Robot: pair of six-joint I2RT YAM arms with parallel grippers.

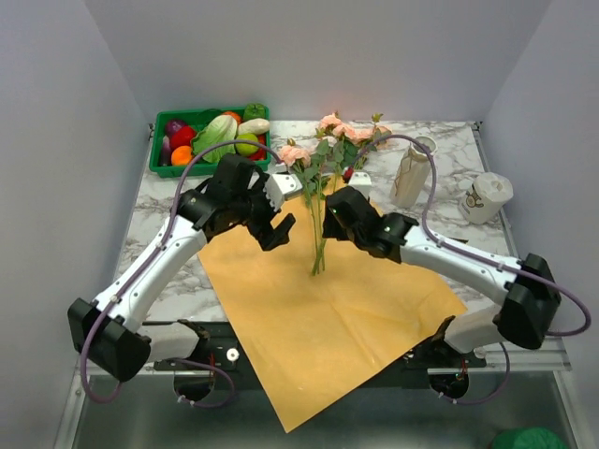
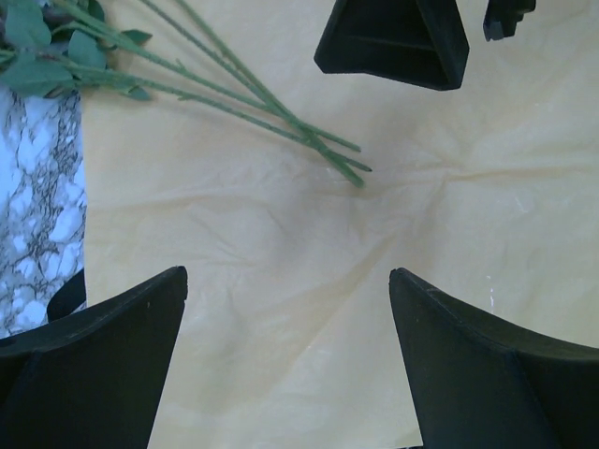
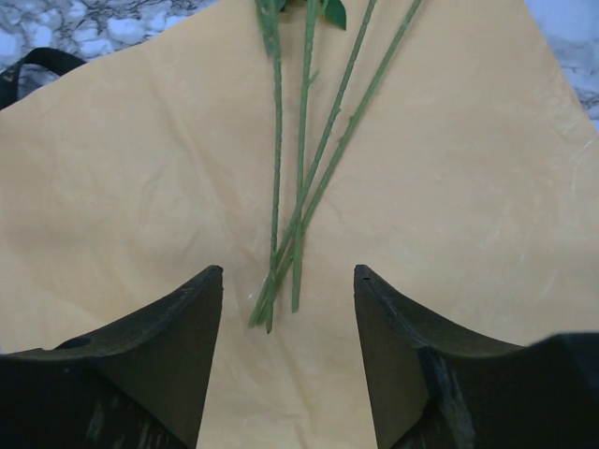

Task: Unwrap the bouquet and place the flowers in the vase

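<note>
Right gripper (image 3: pixel 288 276) fingers stand apart with the cut ends of the flowers (image 3: pixel 301 187) below them, not pinched, while the left gripper (image 2: pixel 288 276) gapes wide over bare orange paper sheet (image 1: pixel 318 318). Stems lie on that sheet with the blooms past its far edge. The vase (image 1: pixel 410 176) stands off the sheet, beyond its far right edge.
</note>
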